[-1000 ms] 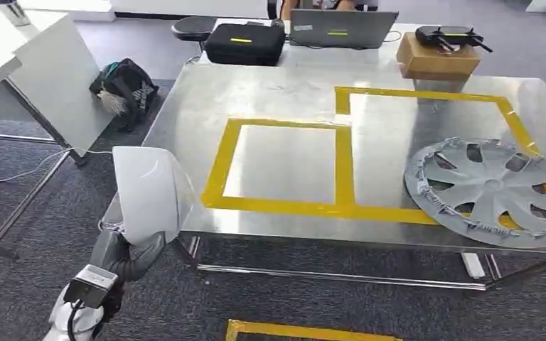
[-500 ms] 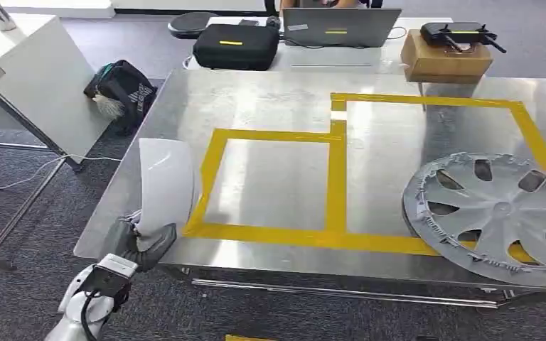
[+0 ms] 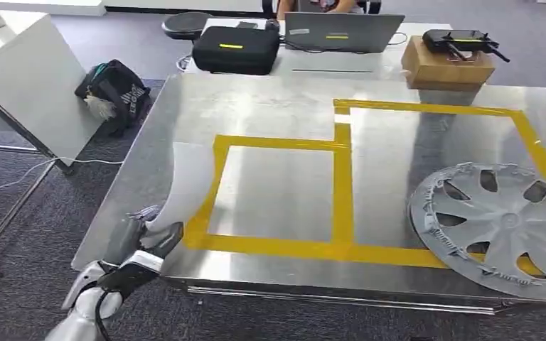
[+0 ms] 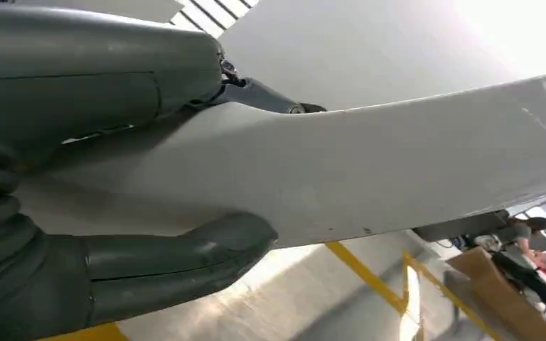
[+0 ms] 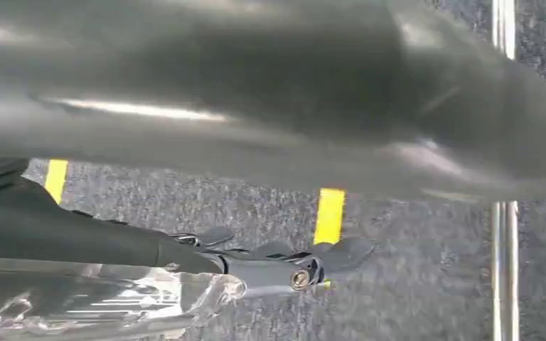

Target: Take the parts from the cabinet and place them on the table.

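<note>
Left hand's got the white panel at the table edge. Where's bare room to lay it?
The left yellow-taped square is bare inside, right beside the white panel in the left hand. The right square's near corner is crowded by the wheel cover.

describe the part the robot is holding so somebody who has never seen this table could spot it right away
Start at the shiny steel table marked with yellow tape squares. At its near left corner, the robot's left hand grips a smooth, curved white plastic panel standing over the edge. Unlike the round grey spoked wheel cover on the right, it is plain and unpierced.
</note>
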You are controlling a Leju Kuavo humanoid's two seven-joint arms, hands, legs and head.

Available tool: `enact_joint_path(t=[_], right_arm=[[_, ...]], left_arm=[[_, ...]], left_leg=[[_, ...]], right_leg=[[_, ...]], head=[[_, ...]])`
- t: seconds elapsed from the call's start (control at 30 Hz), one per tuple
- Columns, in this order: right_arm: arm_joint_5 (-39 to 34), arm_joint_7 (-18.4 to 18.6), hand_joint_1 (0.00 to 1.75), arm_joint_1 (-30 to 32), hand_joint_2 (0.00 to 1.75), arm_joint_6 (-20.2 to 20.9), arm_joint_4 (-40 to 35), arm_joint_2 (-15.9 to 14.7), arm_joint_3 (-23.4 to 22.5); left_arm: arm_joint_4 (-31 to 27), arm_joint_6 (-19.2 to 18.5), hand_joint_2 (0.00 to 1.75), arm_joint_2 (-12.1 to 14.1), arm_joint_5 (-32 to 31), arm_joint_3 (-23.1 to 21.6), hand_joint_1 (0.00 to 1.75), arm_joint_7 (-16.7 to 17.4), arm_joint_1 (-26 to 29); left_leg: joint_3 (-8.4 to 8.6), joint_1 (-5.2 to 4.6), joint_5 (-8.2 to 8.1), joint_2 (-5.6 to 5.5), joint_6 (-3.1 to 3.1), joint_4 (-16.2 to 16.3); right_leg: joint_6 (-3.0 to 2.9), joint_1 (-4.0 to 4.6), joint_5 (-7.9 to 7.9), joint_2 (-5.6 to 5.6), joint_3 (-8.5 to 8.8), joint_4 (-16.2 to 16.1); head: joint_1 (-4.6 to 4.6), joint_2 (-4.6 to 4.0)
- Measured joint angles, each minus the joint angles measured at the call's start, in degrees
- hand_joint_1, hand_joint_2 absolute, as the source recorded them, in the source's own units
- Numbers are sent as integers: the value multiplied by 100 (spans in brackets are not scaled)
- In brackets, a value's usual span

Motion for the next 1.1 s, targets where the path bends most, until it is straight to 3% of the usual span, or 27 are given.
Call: enact_joint_path(t=[0.17,0.23,0.37,0.73,0.9,1.0,1.03,1.1], right_arm=[[142,46,0,-35,0,13,7,2,26],[206,48,0,-55,0,22,7,2,50],[317,52,0,-89,0,24,7,2,96],[514,164,0,-197,0,13,13,2,254],[529,179,0,-209,0,15,13,2,304],[570,223,0,-227,0,15,13,2,337],[586,240,0,-239,0,15,13,2,341],[605,262,0,-268,0,15,13,2,363]], left_arm=[[175,435,175,7,-1126,-335,175,540,-288],[322,520,175,-2,-1504,-536,175,809,-502],[636,623,175,-44,-2000,-824,175,1253,-912],[1576,747,175,-380,-3383,-1626,175,2105,-1815],[1845,774,175,-503,-3604,-1825,175,2264,-1977],[2156,714,175,-559,-4293,-1980,175,2881,-2175],[2317,704,175,-590,-4512,-2033,0,3080,-2259],[2650,710,175,-658,-4810,-2120,0,3348,-2407]], left_leg=[[3,-7,-22,-7,65,1],[2,-10,-23,-6,73,2],[2,-15,-20,-4,98,4],[4,-3,3,-4,104,-1],[4,-3,4,-4,103,-1],[3,-3,4,-4,103,-1],[3,-3,4,-4,103,-1],[3,-3,4,-4,103,-1]], right_leg=[[58,-2,21,-9,52,-99],[145,-8,28,-8,62,-124],[191,-15,41,-4,60,-128],[203,-3,49,-6,54,-123],[203,-3,49,-4,53,-122],[203,-3,49,-7,54,-122],[203,-3,49,-7,54,-122],[204,-3,50,-5,54,-122]], head=[[2,0],[-2,0],[-4,0],[-4,0],[-4,0],[-4,0],[-4,0],[-4,0]])
